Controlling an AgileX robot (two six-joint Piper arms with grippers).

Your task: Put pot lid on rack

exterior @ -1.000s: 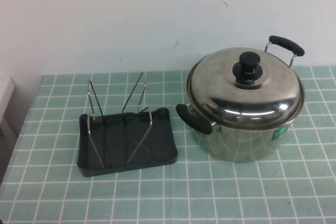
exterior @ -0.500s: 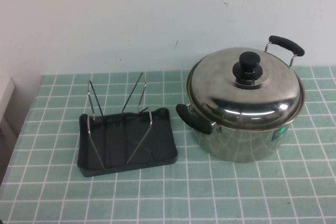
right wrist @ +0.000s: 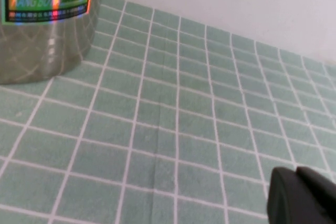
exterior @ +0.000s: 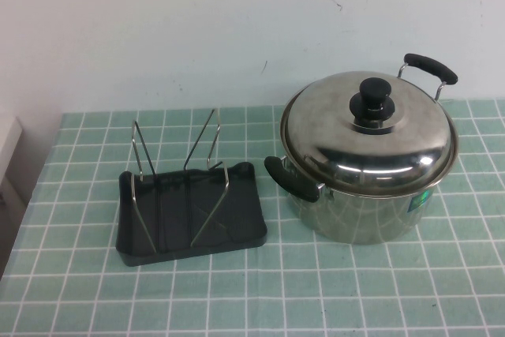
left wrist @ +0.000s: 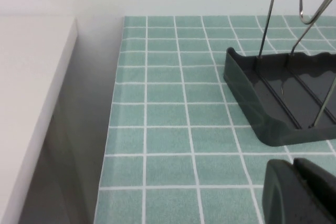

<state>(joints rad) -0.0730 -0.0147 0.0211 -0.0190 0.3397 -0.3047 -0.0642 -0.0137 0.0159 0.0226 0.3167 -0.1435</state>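
The shiny domed pot lid (exterior: 371,136) with a black knob (exterior: 374,102) sits on the steel pot (exterior: 359,211) at the right of the table. The black rack (exterior: 189,211) with upright wire loops stands to the pot's left, and it also shows in the left wrist view (left wrist: 273,95). Neither arm shows in the high view. In the left wrist view, my left gripper (left wrist: 294,163) is shut and empty, low over the cloth near the rack's corner. In the right wrist view, my right gripper (right wrist: 295,171) is shut and empty over the cloth, apart from the pot's wall (right wrist: 44,30).
A green checked cloth (exterior: 260,297) covers the table. A white wall stands behind it. A pale ledge (left wrist: 31,93) lies beside the table's left edge. The pot has two black handles (exterior: 290,179).
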